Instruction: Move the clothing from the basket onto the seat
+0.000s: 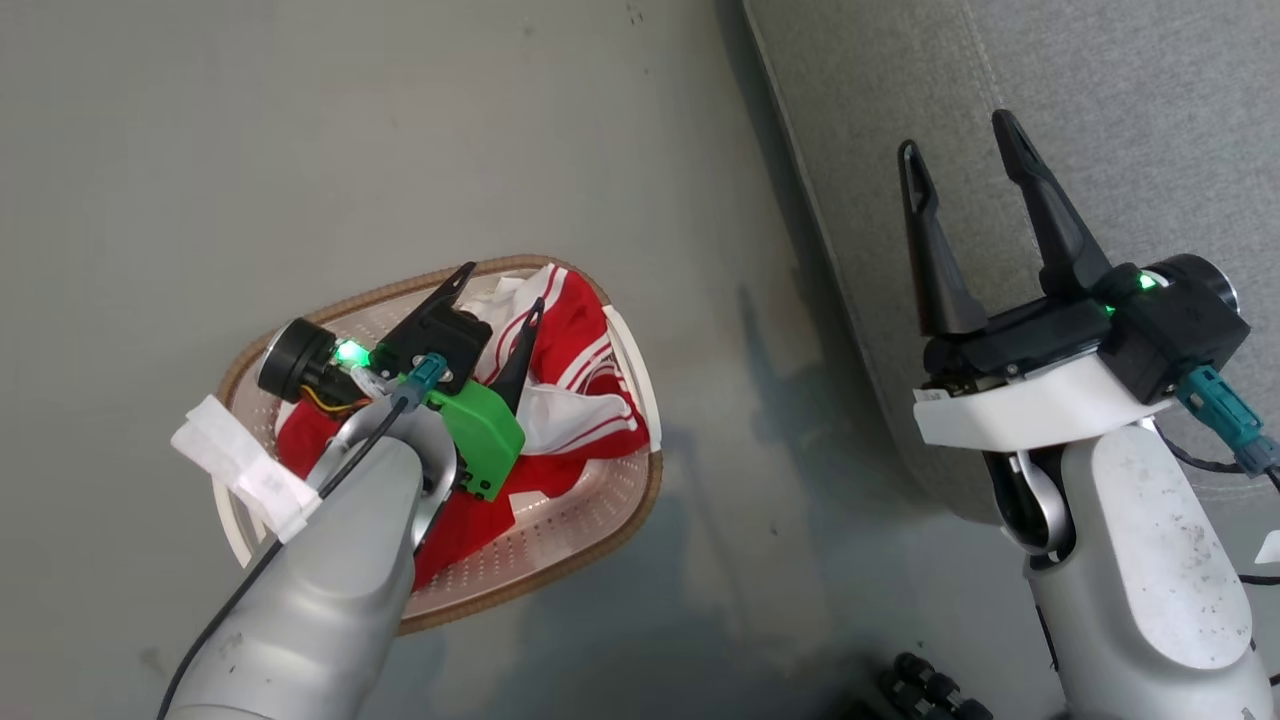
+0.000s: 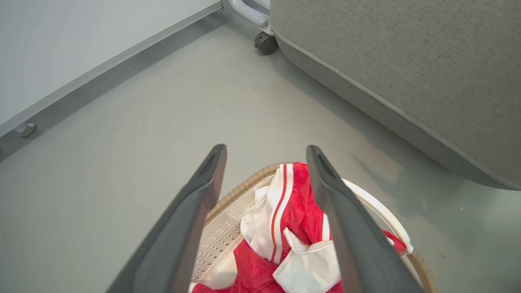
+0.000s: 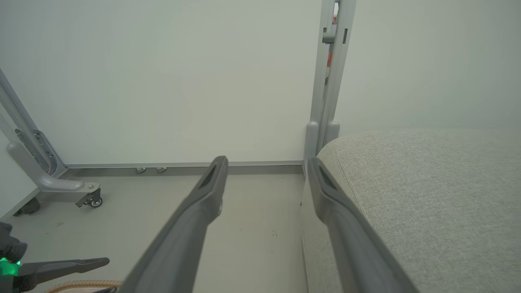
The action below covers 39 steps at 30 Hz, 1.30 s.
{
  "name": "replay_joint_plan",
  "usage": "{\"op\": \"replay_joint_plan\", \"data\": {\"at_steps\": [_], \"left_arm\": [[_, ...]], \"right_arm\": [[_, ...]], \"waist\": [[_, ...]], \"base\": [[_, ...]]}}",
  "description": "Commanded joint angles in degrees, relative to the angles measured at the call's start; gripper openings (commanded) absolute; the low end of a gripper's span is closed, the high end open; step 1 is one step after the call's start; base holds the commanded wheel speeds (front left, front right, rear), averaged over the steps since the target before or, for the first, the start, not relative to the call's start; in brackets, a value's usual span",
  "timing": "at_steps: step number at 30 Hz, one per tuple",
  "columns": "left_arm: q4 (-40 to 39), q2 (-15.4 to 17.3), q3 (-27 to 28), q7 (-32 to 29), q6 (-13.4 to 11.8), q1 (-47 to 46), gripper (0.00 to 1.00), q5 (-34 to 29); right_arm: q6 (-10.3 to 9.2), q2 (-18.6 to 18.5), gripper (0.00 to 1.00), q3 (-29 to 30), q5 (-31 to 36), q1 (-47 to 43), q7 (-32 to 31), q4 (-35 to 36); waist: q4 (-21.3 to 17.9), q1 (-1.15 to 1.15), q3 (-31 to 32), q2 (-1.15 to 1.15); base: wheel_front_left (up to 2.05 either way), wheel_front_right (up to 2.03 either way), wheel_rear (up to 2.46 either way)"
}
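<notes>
Red and white clothing (image 1: pixel 575 385) lies bunched in the cream basket (image 1: pixel 575 520) with a brown rim on the floor. My left gripper (image 1: pixel 500 285) hangs open over the basket, its fingers spread above the clothing (image 2: pixel 285 219) with nothing between them. In the left wrist view the basket (image 2: pixel 228 236) shows below the fingers. My right gripper (image 1: pixel 957 132) stands open and empty over the near edge of the light-grey seat (image 1: pixel 1100 110). The right wrist view shows the seat (image 3: pixel 427 195) under the right finger and my left gripper (image 3: pixel 103 274) at the lower left.
Grey floor lies between basket and seat. A wall with a metal base rail (image 3: pixel 183 165) runs behind, with a wheeled frame leg (image 3: pixel 87 197) at the left and a caster (image 2: pixel 265 42) by the seat's far corner. A vertical post (image 3: pixel 329 81) stands at the seat's end.
</notes>
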<state>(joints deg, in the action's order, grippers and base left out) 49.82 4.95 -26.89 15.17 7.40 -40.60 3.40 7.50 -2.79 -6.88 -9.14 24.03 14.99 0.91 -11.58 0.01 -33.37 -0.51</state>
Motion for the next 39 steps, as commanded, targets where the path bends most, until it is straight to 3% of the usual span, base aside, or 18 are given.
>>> {"op": "replay_joint_plan", "data": {"at_steps": [1, 12, 23, 39], "left_arm": [[1.2, 0.8, -0.8, 0.0, 0.1, -2.0, 1.0, 0.7], [11.0, 1.3, -8.4, 0.0, 0.1, -9.2, 1.0, 3.6], [19.8, 0.5, -13.8, -0.5, 0.1, -13.2, 1.0, 6.2], [22.8, -0.9, -22.3, -1.8, 0.1, -18.5, 1.0, 8.5]], "right_arm": [[-0.02, -0.1, 1.0, -0.2, -0.5, 1.2, 0.2, 0.6], [-0.02, -0.1, 1.0, -0.6, -1.4, 4.1, 0.2, 2.5], [-0.02, -0.1, 1.0, -0.2, -2.0, 4.7, 0.2, 3.4], [-0.02, -0.1, 1.0, 0.0, -2.1, 4.7, 0.2, 4.4]], "waist": [[-2.5, -0.01, -5.4, 0.51], [-3.7, -0.01, -12.9, 0.51], [-4.1, -0.01, -16.3, 0.51], [-3.6, -0.01, -19.5, 0.51]], "base": [[0.0, 0.0, 0.0], [0.0, 0.0, 0.0], [0.0, 0.0, 0.0], [0.0, 0.0, 0.0]]}}
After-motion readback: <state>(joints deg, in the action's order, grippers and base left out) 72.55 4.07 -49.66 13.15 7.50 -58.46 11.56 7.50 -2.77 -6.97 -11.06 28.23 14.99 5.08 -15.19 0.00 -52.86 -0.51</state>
